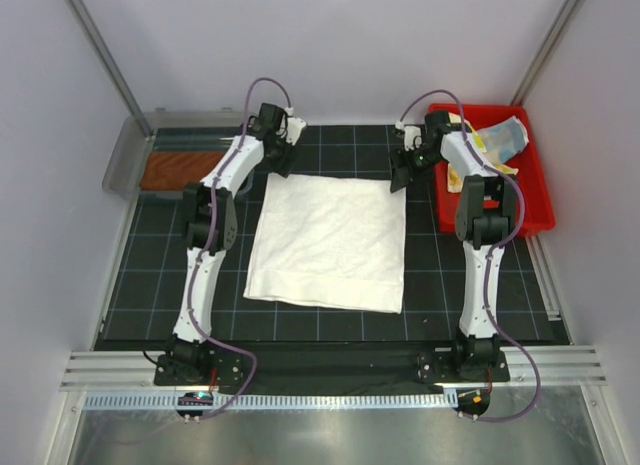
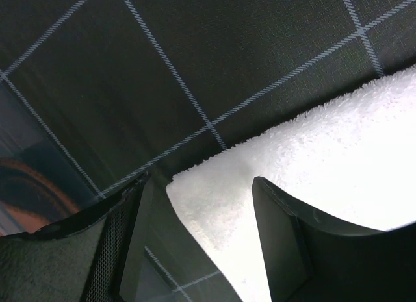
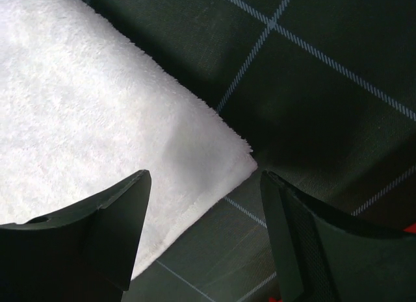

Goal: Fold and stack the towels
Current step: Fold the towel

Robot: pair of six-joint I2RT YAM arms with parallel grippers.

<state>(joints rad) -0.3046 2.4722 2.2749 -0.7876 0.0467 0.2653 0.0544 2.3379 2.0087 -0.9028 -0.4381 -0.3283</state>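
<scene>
White towel (image 1: 328, 243) is spread flat on the surface (image 1: 150, 285). Its far corners are straddled by the left pincer (image 2: 198, 204) and right pincer (image 3: 205, 185), both wide open with nothing gripped. Both corners should be pinched together, low and evenly.

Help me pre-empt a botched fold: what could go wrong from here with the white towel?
1. The left gripper and right gripper are open over just the far corner tips of the white towel; closing could catch only the fringe, which might slip out.
2. If one corner is missed, the fold would likely go skewed.
</scene>
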